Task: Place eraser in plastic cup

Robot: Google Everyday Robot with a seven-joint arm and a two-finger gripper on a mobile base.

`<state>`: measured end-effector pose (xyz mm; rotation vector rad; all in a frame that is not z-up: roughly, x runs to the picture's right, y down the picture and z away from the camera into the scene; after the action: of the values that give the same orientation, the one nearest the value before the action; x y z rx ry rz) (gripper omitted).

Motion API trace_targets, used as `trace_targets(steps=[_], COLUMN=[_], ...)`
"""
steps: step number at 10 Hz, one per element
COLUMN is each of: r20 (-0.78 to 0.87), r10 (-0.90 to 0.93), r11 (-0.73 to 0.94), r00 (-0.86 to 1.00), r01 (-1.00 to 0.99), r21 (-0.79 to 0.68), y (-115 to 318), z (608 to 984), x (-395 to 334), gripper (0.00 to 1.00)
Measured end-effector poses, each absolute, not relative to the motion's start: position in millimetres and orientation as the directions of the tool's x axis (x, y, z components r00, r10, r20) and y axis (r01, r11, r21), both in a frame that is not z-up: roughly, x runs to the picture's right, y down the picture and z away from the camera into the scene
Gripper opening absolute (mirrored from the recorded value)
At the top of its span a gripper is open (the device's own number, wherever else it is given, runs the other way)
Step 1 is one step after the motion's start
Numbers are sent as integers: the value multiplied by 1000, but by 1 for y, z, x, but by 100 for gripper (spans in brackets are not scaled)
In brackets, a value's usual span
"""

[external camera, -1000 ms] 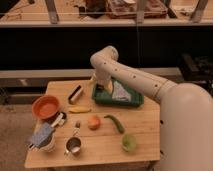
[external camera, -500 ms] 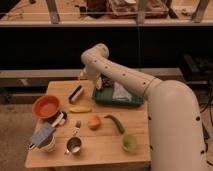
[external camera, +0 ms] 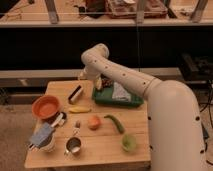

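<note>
Hard to make out: the gripper (external camera: 88, 76), low at the end of the arm (external camera: 125, 80), above the table's (external camera: 100, 159) far edge, just right of the eraser (external camera: 75, 93) and at the tray's (external camera: 120, 103) left end. Open most of the way; cannot tell whether anything is in its hold. Tray contents a blur of pale and dark shapes, partly covered by the arm.

Eraser flat on the table, upper left of centre, between the bowl (external camera: 46, 106) and the tray. Long axis on a diagonal, from lower left up to upper right, upper end toward the gripper. Pale face along one long side, black along the other. Apart from the gripper, as far as visible.

Just below it, the banana (external camera: 79, 109), lying nearly level. Cup (external camera: 128, 143) upright near the table's lower right corner, well apart from the eraser, close beside the robot's white body, which cuts off the table's right edge.

Between eraser and cup: an orange (external camera: 94, 122) and a chilli (external camera: 115, 123). Bare wood along the front edge between the metal cup (external camera: 73, 146) and the green one.
</note>
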<state>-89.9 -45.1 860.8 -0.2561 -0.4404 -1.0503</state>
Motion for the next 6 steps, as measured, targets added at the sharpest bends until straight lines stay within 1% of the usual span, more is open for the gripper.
trace_targets(steps=[4,6], r20=[509,508], r10=[-738,-722], r11=[530,571], r00=[444,470], r01=[848,820], r21=[28,52], y=[-20,-20], z=[884,893], x=[-159,-173], gripper=[75,75])
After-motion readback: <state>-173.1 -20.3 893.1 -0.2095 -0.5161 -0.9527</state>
